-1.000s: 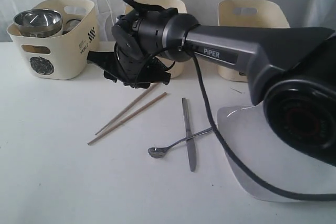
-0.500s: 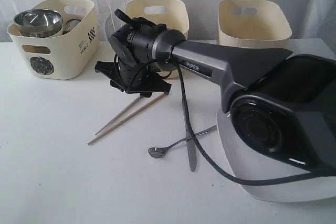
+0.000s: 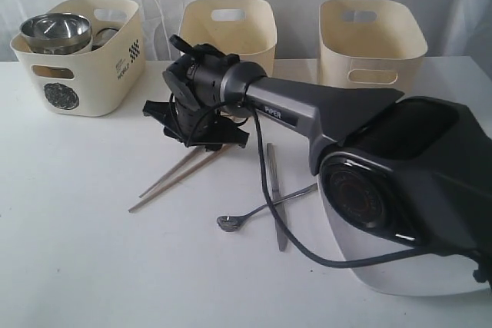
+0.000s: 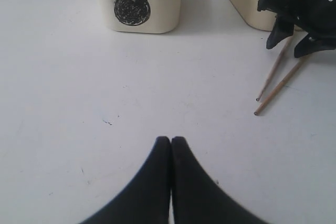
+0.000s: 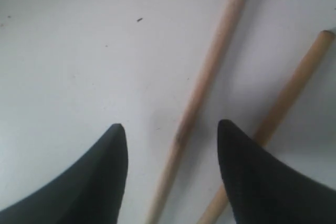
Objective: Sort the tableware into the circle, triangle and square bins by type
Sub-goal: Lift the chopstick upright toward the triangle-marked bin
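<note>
Two wooden chopsticks (image 3: 173,178) lie side by side on the white table. My right gripper (image 3: 201,142) hangs open just over their far ends. In the right wrist view its gripper (image 5: 170,124) straddles one chopstick (image 5: 207,82), while the other chopstick (image 5: 294,87) runs past the outside of one finger. A metal knife (image 3: 276,209) and a metal spoon (image 3: 257,211) lie crossed. The white square plate (image 3: 342,240) is mostly hidden under the arm. My left gripper (image 4: 171,140) is shut and empty over bare table, short of the circle bin (image 4: 137,3).
The circle bin (image 3: 81,74) holds a shiny steel bowl (image 3: 55,30) and another steel piece (image 3: 105,36). The middle bin (image 3: 228,28) and right bin (image 3: 373,36) stand at the back, their front marks hidden. The right arm's cable (image 3: 269,190) trails over the knife.
The right arm has come down and swung a little forward, bringing its open gripper close over the chopsticks' far ends. The chopsticks, knife and spoon have not moved.
</note>
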